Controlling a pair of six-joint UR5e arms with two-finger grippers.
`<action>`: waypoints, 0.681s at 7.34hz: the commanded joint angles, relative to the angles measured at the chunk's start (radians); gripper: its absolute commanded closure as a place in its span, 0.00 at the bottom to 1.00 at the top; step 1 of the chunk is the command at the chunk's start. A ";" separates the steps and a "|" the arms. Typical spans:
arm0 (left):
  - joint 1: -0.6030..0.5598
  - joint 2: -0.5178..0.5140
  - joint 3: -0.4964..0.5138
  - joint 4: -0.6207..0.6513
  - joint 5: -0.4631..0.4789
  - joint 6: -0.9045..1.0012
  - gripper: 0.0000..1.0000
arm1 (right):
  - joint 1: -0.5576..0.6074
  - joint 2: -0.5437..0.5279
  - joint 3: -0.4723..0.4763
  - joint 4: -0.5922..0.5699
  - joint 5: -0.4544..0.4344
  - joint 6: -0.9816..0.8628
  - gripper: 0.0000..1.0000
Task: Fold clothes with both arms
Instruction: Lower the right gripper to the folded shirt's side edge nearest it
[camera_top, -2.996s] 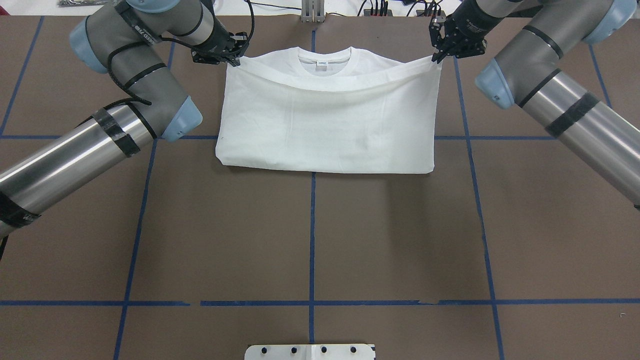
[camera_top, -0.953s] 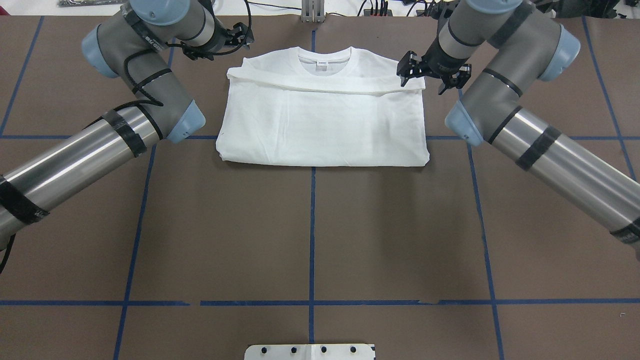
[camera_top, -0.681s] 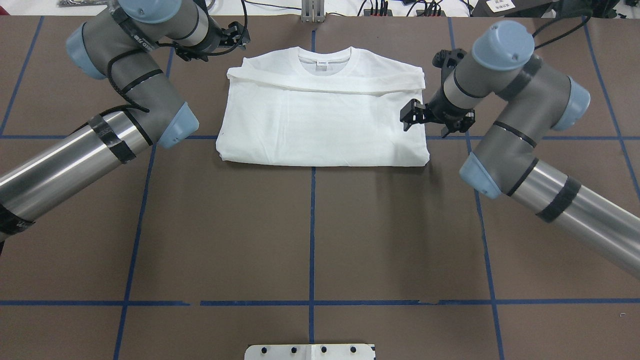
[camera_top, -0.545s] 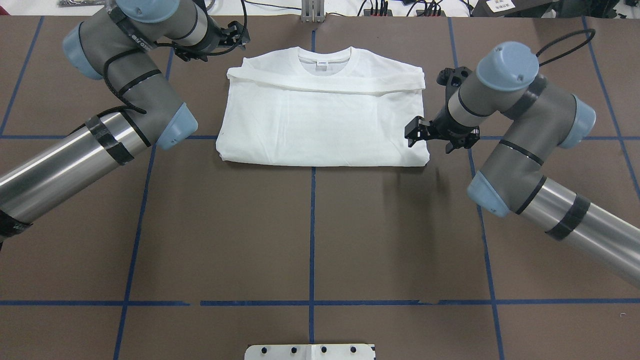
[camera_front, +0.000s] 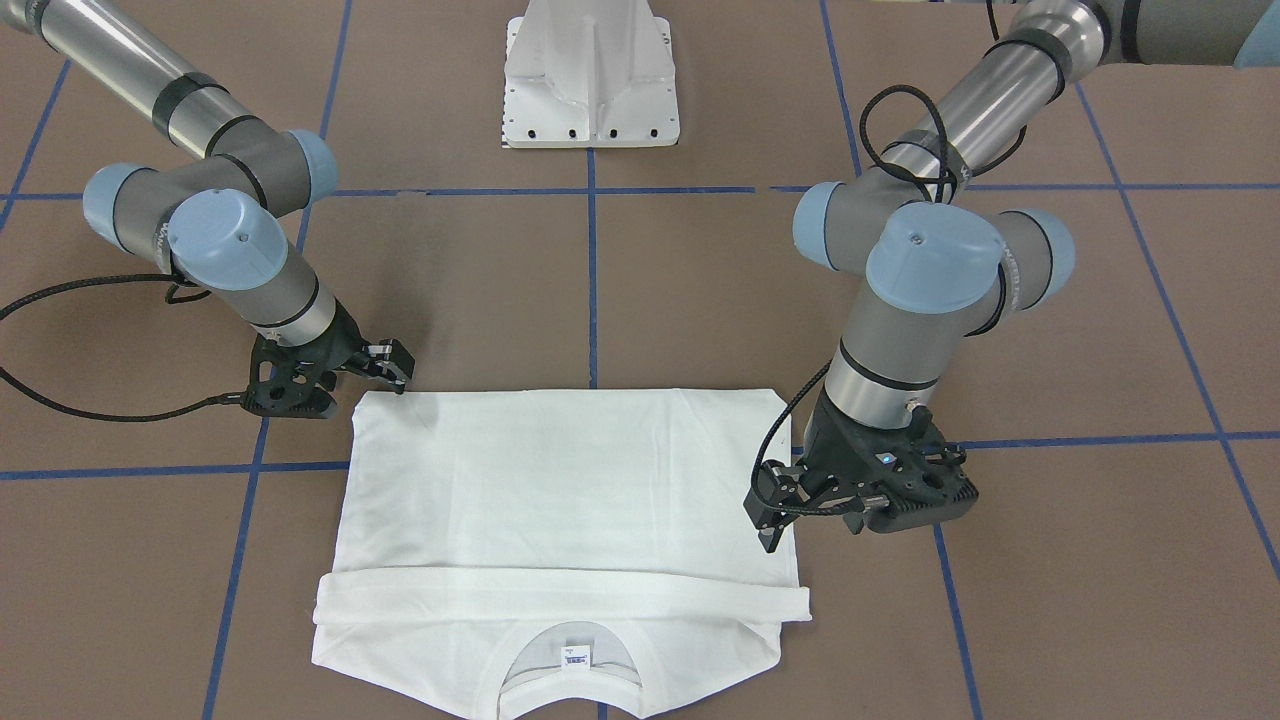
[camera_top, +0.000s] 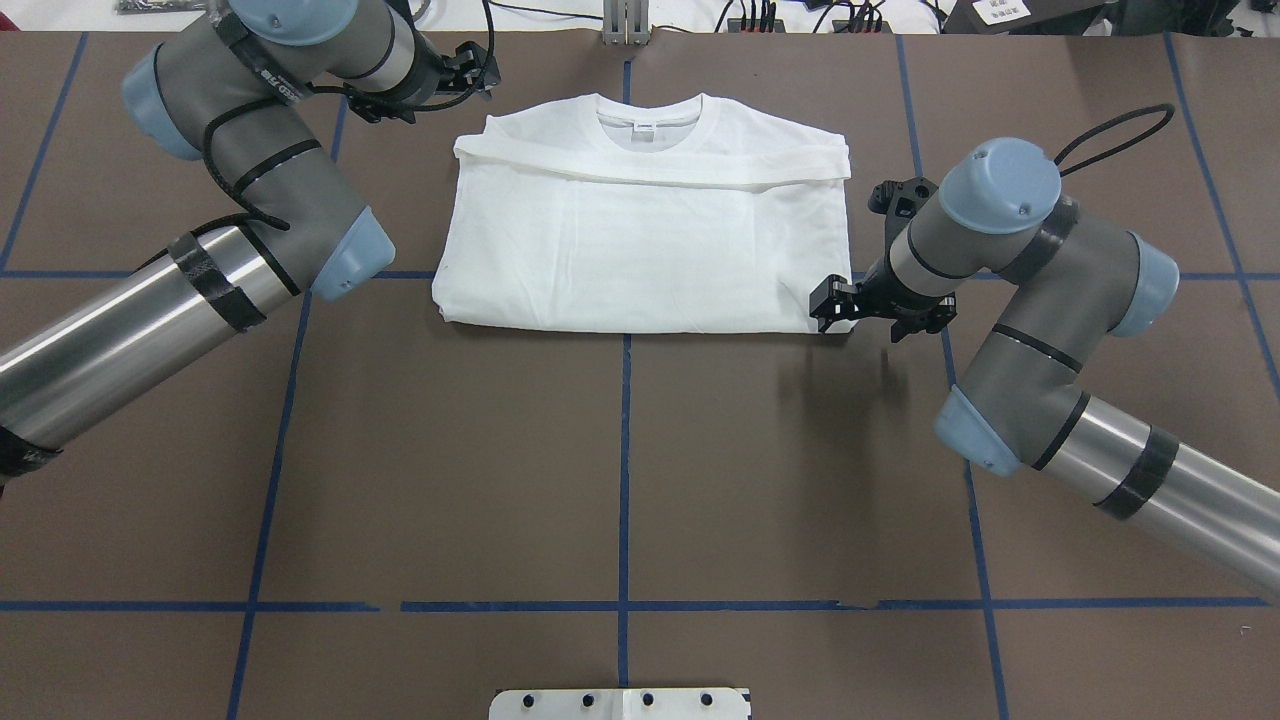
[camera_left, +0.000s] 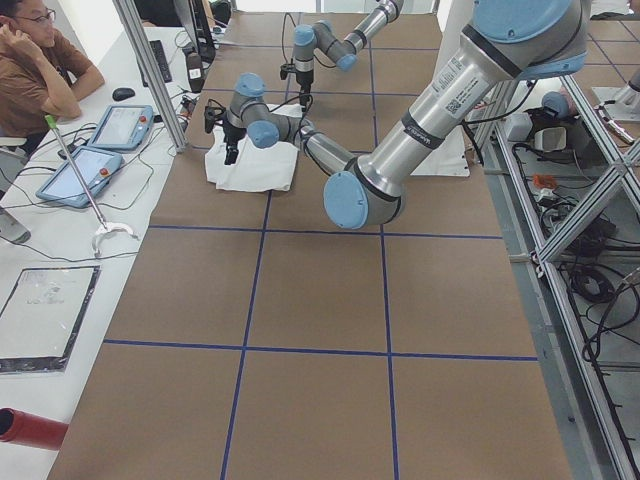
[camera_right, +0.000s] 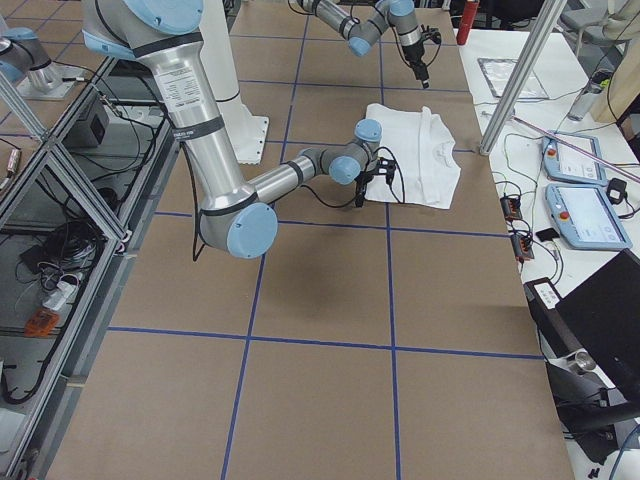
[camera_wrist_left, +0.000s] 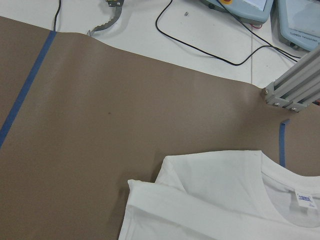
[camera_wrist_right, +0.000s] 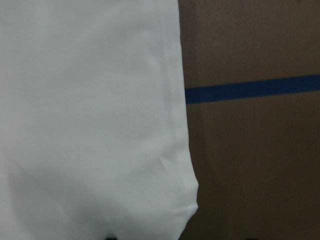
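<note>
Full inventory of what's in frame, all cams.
T-shirt: 1, white, folded, table's far half, collar away from robot.
Table cover: 1, brown, blue tape grid.
Pedestal base: 1, white, table's robot-side edge.
Tablets: 2, blue-grey, side bench past the table.
Operator: 1, brown shirt, seated at that bench.
Left pincer: 1, black, open, near shirt's far left corner.
Right pincer: 1, black, open, at shirt's near right corner.

right gripper (camera_top: 840, 308): released hem, travelled to T-shirt's (camera_top: 640, 240) near corner
left gripper (camera_top: 476, 70): released, backed off
T-shirt: hem dropped flat
</note>
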 joint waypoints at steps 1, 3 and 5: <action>0.000 0.002 0.000 0.000 0.001 0.000 0.00 | 0.029 0.014 -0.005 0.004 0.001 -0.006 0.21; 0.000 0.002 0.000 0.000 0.002 0.001 0.00 | 0.036 0.024 -0.009 0.008 -0.001 -0.015 0.22; 0.000 0.002 0.000 0.000 0.004 0.001 0.00 | 0.022 0.041 -0.046 0.011 -0.001 -0.014 0.22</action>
